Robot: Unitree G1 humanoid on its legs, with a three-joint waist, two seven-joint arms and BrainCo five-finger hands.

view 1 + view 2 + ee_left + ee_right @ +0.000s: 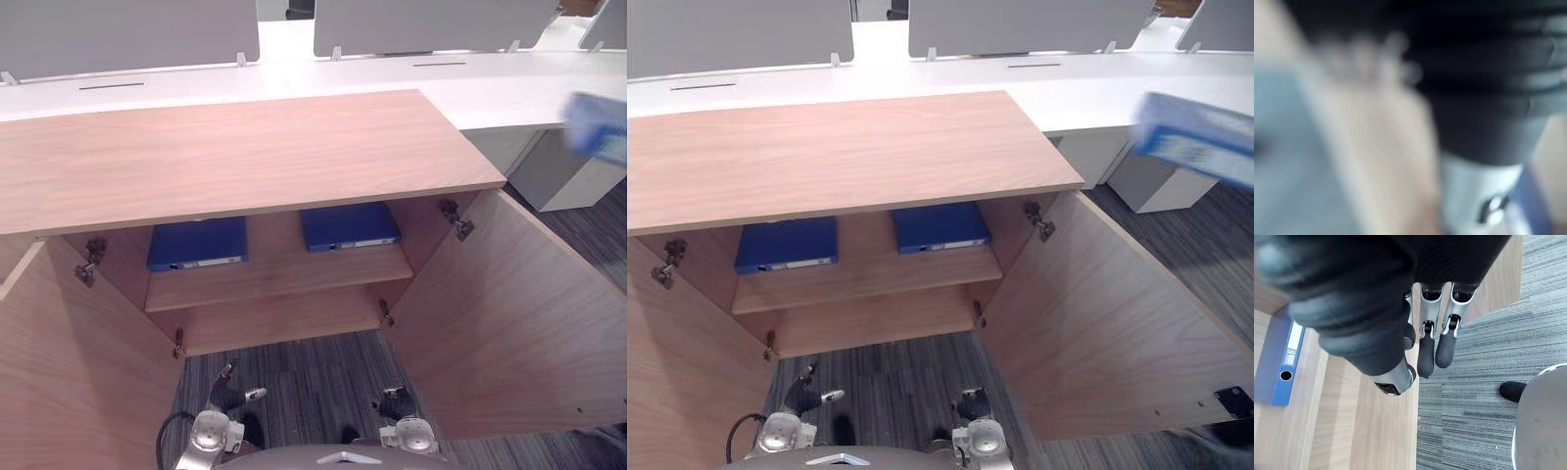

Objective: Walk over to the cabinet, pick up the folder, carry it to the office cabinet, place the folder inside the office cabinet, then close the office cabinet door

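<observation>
The wooden cabinet (pixel 235 157) stands before me with both doors swung wide. Two blue folders lie flat on its upper shelf, one at the left (pixel 197 243) and one at the right (pixel 349 226). A blurred blue thing with a pale label (pixel 1195 137) hangs in the air at the far right; what holds it is hidden. My right hand (pixel 1425 352) hangs over the carpet by the shelf edge, fingers partly curled and empty, a blue folder (pixel 1278 362) lying on the wood beside it. My left hand (pixel 230 392) hangs low by the left door.
The left door (pixel 59 372) and right door (pixel 509 323) flank a strip of grey carpet (pixel 294 382) in front of the shelves. Behind the cabinet runs a white desk (pixel 490 88) with grey partition screens (pixel 127 29). A lower shelf (pixel 284 323) lies bare.
</observation>
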